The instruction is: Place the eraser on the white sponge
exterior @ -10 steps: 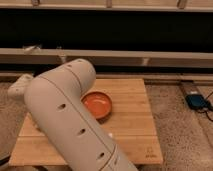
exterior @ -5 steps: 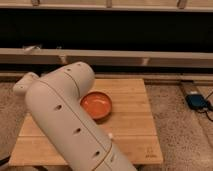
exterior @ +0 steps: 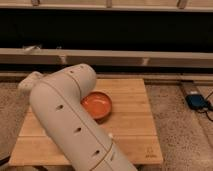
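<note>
1. The robot's thick pale arm [exterior: 65, 120] rises from the bottom edge and bends at a rounded elbow near the back of the worktop [exterior: 135, 125]. From there a shorter link runs left to the worktop's back left corner.
2. The pincer is out of sight, hidden beneath the arm, low over the left part of the worktop. Whether it is spread or pressed together cannot be told.
3. The arm covers the left half of the wooden worktop. Neither the eraser nor the white sponge can be made out. A tiny pale speck sits just beside the arm's right edge near the front, too small to identify.
4. An orange bowl [exterior: 97, 106] sits near the middle of the worktop, its left rim partly hidden behind the arm.
5. The bowl is well apart from the worktop's right edge and from its front edge, and bare wood fills the room between them.
6. The worktop's back edge runs near a long pale ledge [exterior: 150, 57], with a dark recess above the ledge.
7. Speckled floor [exterior: 180, 135] lies past the right edge. A small blue device [exterior: 196, 101] with a cable rests on it, well apart from the worktop.
</note>
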Available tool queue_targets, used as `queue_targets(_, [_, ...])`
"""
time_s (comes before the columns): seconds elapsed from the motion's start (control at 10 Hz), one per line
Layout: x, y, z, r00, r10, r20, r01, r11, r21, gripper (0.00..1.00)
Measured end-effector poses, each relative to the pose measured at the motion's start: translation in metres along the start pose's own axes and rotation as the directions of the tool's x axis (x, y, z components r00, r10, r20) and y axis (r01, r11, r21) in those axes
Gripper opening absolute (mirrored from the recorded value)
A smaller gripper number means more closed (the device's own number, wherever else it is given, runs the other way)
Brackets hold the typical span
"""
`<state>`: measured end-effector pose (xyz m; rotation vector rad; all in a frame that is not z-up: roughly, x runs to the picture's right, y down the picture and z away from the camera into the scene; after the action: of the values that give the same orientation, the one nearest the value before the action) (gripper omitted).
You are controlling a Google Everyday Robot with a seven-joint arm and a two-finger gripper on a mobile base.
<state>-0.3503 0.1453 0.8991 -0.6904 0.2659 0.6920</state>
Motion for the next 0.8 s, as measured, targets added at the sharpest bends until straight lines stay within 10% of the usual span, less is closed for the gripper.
queue_targets(0.5, [0.002,-0.002,-0.004,1.000,0.005,-0.003,-0.005,1.000,-0.014,0.05])
queue_targets(0.8, [-0.001,-0.002,-0.017,1.000,-0.011,0.021,0.011,1.000,-0.017,0.00])
